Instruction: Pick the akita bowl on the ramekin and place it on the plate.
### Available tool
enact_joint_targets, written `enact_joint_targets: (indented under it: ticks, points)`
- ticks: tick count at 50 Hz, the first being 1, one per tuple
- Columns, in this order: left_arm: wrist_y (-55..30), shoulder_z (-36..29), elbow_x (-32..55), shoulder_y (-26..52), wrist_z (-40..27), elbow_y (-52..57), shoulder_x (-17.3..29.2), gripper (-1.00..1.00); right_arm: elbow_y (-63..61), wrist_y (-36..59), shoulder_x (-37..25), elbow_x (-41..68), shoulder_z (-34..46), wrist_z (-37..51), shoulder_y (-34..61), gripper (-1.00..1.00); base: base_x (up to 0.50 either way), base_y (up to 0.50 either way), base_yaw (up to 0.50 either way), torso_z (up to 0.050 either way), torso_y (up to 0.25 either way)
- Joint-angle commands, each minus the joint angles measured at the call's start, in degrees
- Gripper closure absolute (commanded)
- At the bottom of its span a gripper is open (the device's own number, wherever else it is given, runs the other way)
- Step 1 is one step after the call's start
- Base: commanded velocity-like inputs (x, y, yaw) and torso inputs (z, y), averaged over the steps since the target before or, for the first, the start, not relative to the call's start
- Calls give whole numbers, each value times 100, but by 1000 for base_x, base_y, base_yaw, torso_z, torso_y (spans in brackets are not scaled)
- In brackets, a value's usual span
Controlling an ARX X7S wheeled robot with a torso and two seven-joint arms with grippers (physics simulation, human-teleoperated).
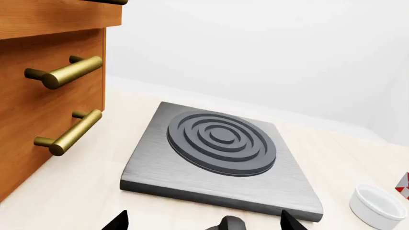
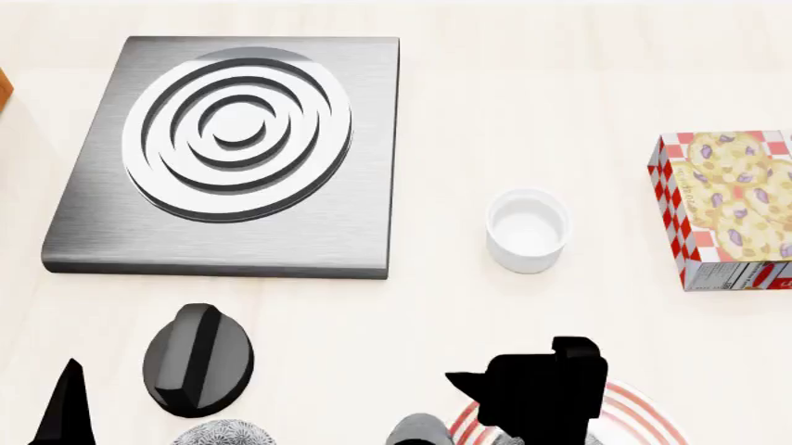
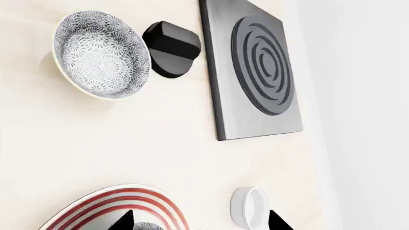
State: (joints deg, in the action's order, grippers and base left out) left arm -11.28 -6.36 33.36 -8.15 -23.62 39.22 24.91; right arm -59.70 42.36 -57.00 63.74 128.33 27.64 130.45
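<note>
The small plain glossy white ramekin (image 2: 529, 229) stands bare on the pale surface (image 2: 557, 111), so the small black-and-white speckled akita bowl (image 2: 418, 430) is off it. Only a sliver of that bowl shows, at the near edge of the head view. It's tucked right against the large flat white plate with red rings (image 3: 96, 203), just under the right claw (image 3: 199, 223). That claw hangs directly over the plate with its tips spread wide, so it reads as released and gripping nothing. Whether the bowl is fully seated on the plate, I can't tell; too little of it shows. This is the relation that counts: bowl straight below the right claw, plate beneath both, ramekin just beside and farther out. The look-alike speckled bowl (image 3: 99, 55) sits well apart by the black round knob (image 3: 171, 48); leave that one be. The left claw (image 1: 203, 223) is spread open too, off by the stove, far from the action.
</note>
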Motion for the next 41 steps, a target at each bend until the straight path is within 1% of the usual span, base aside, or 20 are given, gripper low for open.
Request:
enact_joint_targets:
  ticks: [1,2,4,6,7,9,13,14,16,17,18,22,25,26,28,33,35,41]
  points:
    - [-6,19,53,15,-27,6,25,-100,-28,-1255,-1031,-711,-85,677,440,-100,0,0,0,0,0]
    - [-4,11,46,13,-28,3,23,-100,-26,-1591,-1233,-825,-31,869,383,-100,0,0,0,0,0]
    - [-2,5,38,6,-31,16,28,-100,103,-1949,-1440,-907,-92,1154,189,-100,0,0,0,0,0]
    - [-6,11,50,6,-43,28,34,-100,241,-2252,-1549,-1009,-135,1299,9,-100,0,0,0,0,0]
    - [-11,18,60,2,-52,49,40,-100,365,-2569,-1619,-1130,-142,1396,-171,-100,0,0,0,0,0]
    - [-9,18,63,4,-56,49,42,-100,442,-2687,-1619,-1259,-147,1572,-311,-100,0,0,0,0,0]
    - [1,12,44,12,-58,28,47,-100,700,-3526,-1790,-1386,-294,2216,-669,-100,0,0,0,0,0]
    - [14,16,25,9,-62,29,49,-100,715,-3594,-1826,-1346,-346,2298,-654,-100,0,0,0,0,0]
    - [34,33,33,8,-55,23,56,-100,799,-4005,-1875,-1568,-336,2639,-913,-100,0,0,0,0,0]
    - [113,84,186,-1,13,3,27,-100,854,-4200,-1891,-1683,-354,2926,-1038,-100,0,0,0,0,0]
    - [148,102,268,-10,64,10,31,-100,885,-4339,-1900,-1739,-357,2992,-1108,-100,0,0,0,0,0]
    - [91,80,187,-8,12,55,78,-100,1143,-5100,-1879,-2172,-338,3577,-1588,-100,0,0,0,0,0]
    - [114,83,183,-6,19,37,76,-100,1124,-5122,-1794,-2402,-329,3882,-1734,-100,0,0,0,0,0]
    - [162,96,226,-16,51,26,59,-100,1113,-5261,-1797,-2633,-359,4107,-1817,-100,0,0,0,0,0]
    - [205,95,182,-30,67,31,62,-100,1105,-5221,-1817,-2834,-375,4387,-1884,-100,0,0,0,0,0]
    - [270,106,216,-35,119,17,63,-100,1053,-5230,-1838,-3112,-377,4772,-2040,-100,0,0,0,0,0]
    - [302,92,173,-37,131,11,57,-100,1060,-5099,-1824,-3227,-363,4944,-2096,-100,0,0,0,0,0]
    - [396,51,82,-64,185,18,52,-100,1192,-5524,-1972,-3748,-324,5297,-2386,-100,0,0,0,0,236]
